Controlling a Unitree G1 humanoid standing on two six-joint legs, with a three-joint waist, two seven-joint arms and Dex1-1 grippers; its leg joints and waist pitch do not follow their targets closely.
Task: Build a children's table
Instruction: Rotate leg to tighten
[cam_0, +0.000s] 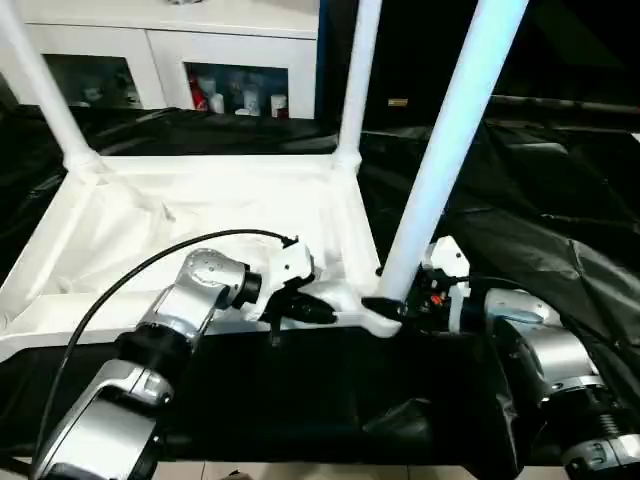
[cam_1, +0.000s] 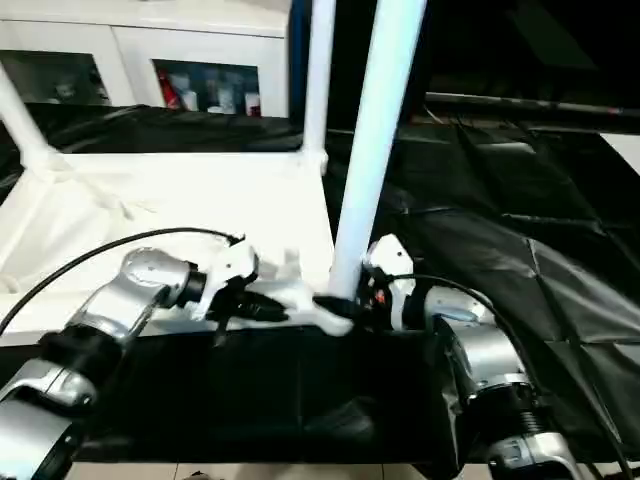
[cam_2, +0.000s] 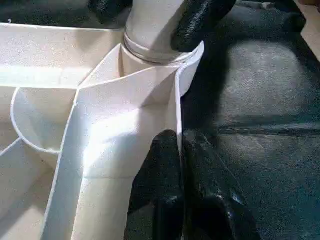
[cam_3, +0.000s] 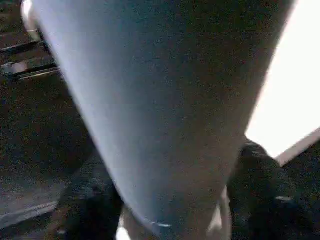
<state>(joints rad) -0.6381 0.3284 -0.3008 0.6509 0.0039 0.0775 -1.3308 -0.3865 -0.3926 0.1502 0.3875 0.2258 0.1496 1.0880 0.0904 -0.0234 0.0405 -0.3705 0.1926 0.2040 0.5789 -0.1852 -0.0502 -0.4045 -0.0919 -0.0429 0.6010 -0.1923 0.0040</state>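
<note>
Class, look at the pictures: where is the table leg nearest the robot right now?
The nearest leg stands upright in the tabletop's near right corner socket, with the right gripper around its base and the left gripper shut on the rim beside it.

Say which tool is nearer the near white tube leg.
Right: the right tool clasps the near white tube leg at its base; the left tool pinches the tabletop rim beside it.

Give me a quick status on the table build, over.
Left gripper shut on tabletop rim. Right gripper fingers around near corner leg at its socket. Three legs standing. Nothing in the way.
</note>
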